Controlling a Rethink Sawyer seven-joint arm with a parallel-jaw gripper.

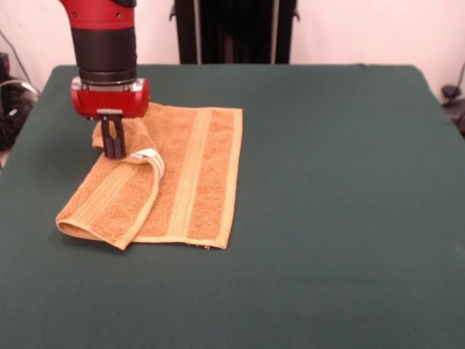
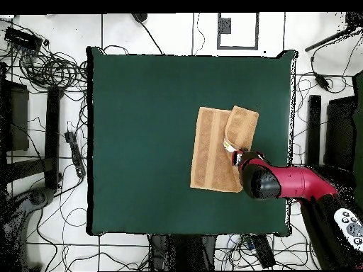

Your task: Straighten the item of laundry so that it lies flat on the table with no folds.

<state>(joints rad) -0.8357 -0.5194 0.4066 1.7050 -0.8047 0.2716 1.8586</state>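
Observation:
The orange-tan towel (image 1: 190, 178) lies left of the middle of the green table (image 1: 334, 189). Its left part is folded over onto itself as a flap (image 1: 109, 207), with the white label (image 1: 149, 155) at the fold. My gripper (image 1: 113, 144) stands upright at the far end of the flap, its fingers close together and resting against the towel's folded edge. In the overhead view the towel (image 2: 211, 150) is near the table's (image 2: 142, 142) right side, with the flap (image 2: 242, 126) on its right, and the gripper (image 2: 239, 155) is at the flap's lower end.
A black frame (image 1: 234, 30) stands behind the table's far edge. Cables (image 2: 49, 71) and dark stands lie on the floor around the table. Dark gear sits by the table's left edge (image 1: 11, 109).

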